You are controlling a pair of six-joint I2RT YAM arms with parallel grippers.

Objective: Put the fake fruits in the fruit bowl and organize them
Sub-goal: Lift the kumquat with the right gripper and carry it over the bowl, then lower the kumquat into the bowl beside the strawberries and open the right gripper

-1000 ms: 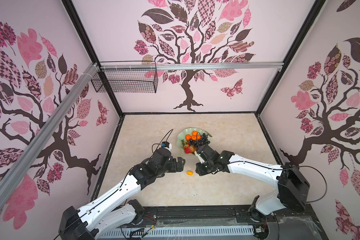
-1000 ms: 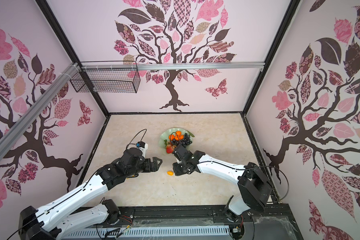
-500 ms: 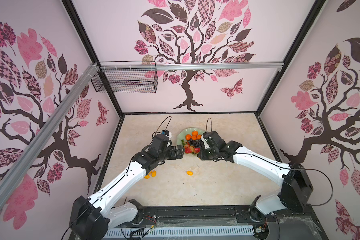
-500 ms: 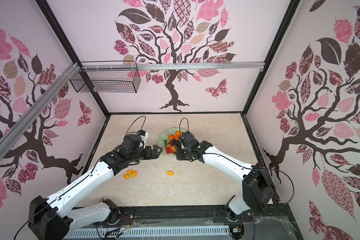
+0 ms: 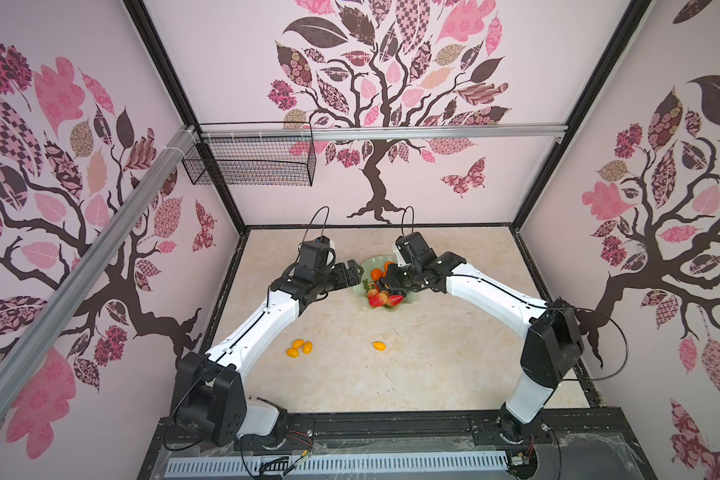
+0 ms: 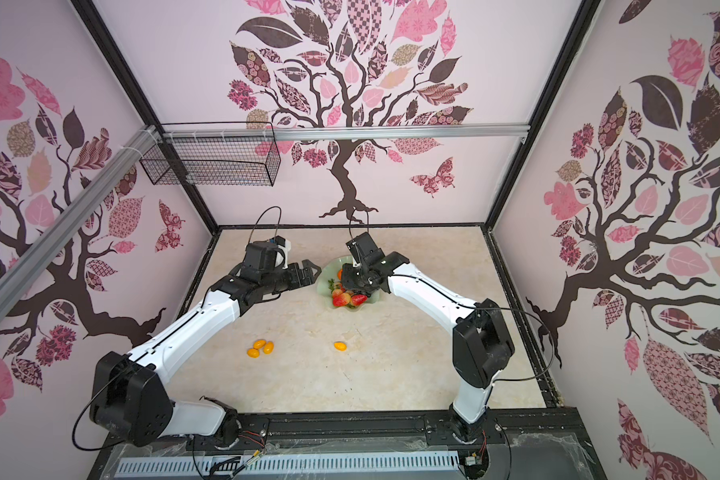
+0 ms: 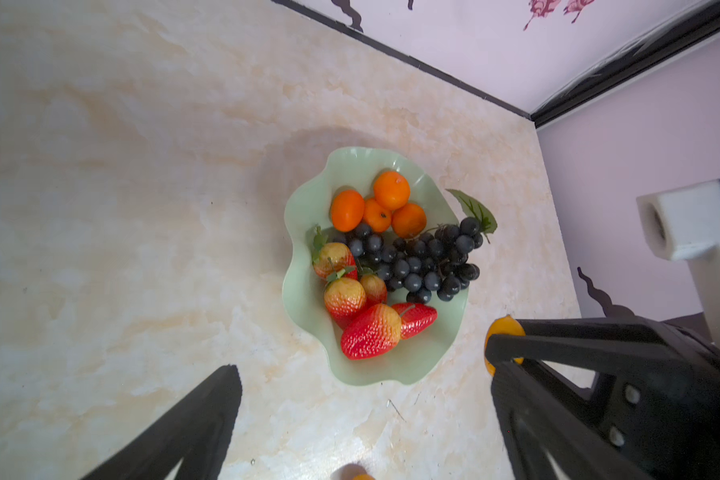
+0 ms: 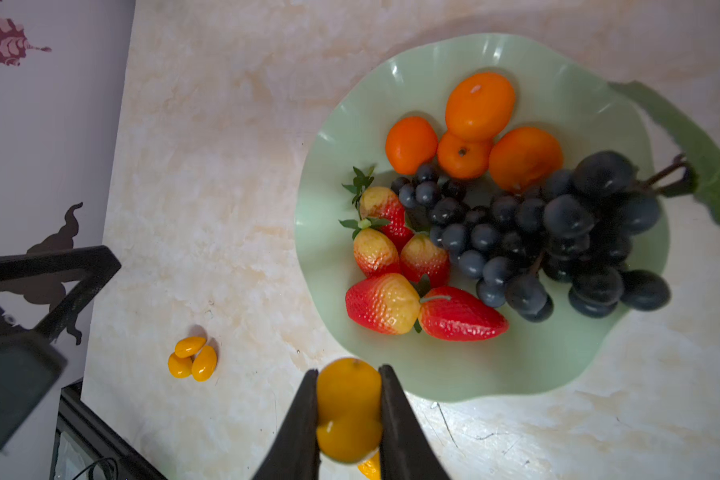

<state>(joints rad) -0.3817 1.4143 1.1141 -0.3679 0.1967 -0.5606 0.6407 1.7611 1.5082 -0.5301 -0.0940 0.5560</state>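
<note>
A yellow-orange oval (image 8: 348, 409) is pinched in the narrow jaws of the right gripper (image 8: 348, 370), at the near rim of the fruit bowl (image 8: 537, 365). Strawberries (image 8: 460, 316), oranges (image 8: 479, 106) and a grape bunch (image 8: 558, 232) are spread just ahead of it. The left gripper (image 5: 356, 274) is held wide and empty beside the bowl. Four ovals (image 8: 192, 359) are seen on the worktop (image 8: 225, 166), well back from both grippers.

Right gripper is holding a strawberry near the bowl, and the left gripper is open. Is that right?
Not quite. The right gripper holds a small yellow-orange fruit, not a strawberry, as the right wrist view shows. It is near the bowl, and the left gripper is open.
</note>
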